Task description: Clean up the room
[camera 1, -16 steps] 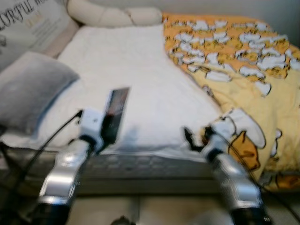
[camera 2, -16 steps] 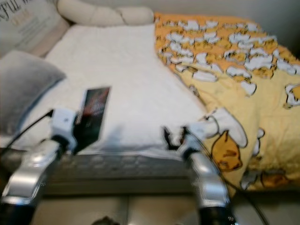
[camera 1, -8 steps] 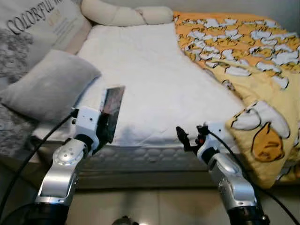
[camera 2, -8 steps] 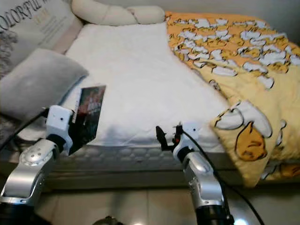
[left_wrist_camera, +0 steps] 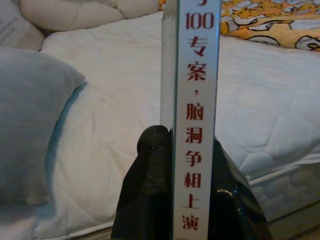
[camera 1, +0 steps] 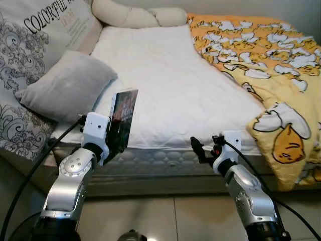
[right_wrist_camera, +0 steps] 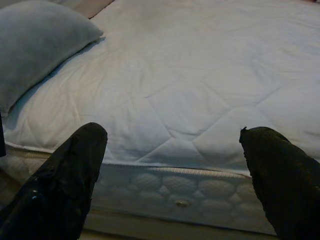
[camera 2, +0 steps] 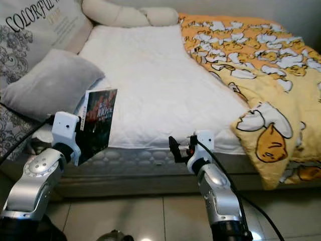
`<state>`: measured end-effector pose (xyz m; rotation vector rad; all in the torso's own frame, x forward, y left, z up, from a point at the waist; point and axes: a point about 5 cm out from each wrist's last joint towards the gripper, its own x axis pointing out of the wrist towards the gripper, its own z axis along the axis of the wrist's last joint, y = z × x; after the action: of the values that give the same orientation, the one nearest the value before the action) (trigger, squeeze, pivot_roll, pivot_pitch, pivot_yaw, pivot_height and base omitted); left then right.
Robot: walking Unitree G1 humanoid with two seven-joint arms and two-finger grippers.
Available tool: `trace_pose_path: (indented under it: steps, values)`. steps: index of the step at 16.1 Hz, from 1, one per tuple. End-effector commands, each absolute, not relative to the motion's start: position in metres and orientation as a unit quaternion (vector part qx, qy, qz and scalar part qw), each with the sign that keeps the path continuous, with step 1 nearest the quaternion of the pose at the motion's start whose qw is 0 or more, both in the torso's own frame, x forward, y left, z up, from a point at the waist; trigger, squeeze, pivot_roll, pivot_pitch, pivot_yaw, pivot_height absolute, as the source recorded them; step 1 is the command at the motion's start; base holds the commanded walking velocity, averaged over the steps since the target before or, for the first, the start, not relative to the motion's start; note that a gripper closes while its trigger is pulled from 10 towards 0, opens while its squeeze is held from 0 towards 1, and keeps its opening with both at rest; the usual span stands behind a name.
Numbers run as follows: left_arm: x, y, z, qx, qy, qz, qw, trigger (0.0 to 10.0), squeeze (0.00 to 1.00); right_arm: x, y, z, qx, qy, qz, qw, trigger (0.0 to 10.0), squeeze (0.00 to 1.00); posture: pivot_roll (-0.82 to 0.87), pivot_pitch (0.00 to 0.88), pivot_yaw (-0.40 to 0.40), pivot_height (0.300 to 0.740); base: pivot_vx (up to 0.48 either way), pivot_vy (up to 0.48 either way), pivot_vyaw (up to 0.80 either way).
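Bed point(camera 1: 165, 85) beyond upright book point(camera 1: 122, 120)

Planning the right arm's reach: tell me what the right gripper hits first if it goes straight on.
Probably the mattress: the open right gripper points at its near edge, about level with the top. Depth is unclear.

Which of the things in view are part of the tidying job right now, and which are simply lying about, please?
In hand:
- book, held upright in the left gripper
- right gripper, open, short of the mattress edge

Lying about:
- grey pillow
- printed cushion
- cream bolster
- yellow duvet
- white mattress cover
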<state>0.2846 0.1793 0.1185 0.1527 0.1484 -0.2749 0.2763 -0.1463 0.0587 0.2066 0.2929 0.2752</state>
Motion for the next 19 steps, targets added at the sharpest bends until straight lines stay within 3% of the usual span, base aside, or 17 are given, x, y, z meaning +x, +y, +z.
trace_pose_path:
  steps: [1, 11, 19]
  values:
    - [0.2848, 0.1788, 0.1287, 0.078, 0.048, -0.136, 0.986, 10.0, 0.00, 0.2791, -0.1470, 0.0621, 0.103, 0.142, 0.139, 0.975, 10.0, 0.00, 0.09, 0.000, 0.016, 0.740, 0.319, 0.000, 0.00]
    - [0.2859, 0.1779, 0.1282, 0.083, 0.054, -0.146, 0.984, 10.0, 0.00, 0.2817, -0.1465, 0.0624, 0.100, 0.140, 0.143, 0.975, 10.0, 0.00, 0.08, 0.000, 0.027, 0.740, 0.305, 0.000, 0.16]
    - [0.2905, 0.1808, 0.1292, 0.083, 0.055, -0.148, 0.984, 10.0, 0.00, 0.2844, -0.1466, 0.0641, 0.102, 0.137, 0.139, 0.976, 10.0, 0.00, 0.08, 0.000, 0.030, 0.740, 0.109, 0.000, 0.00]
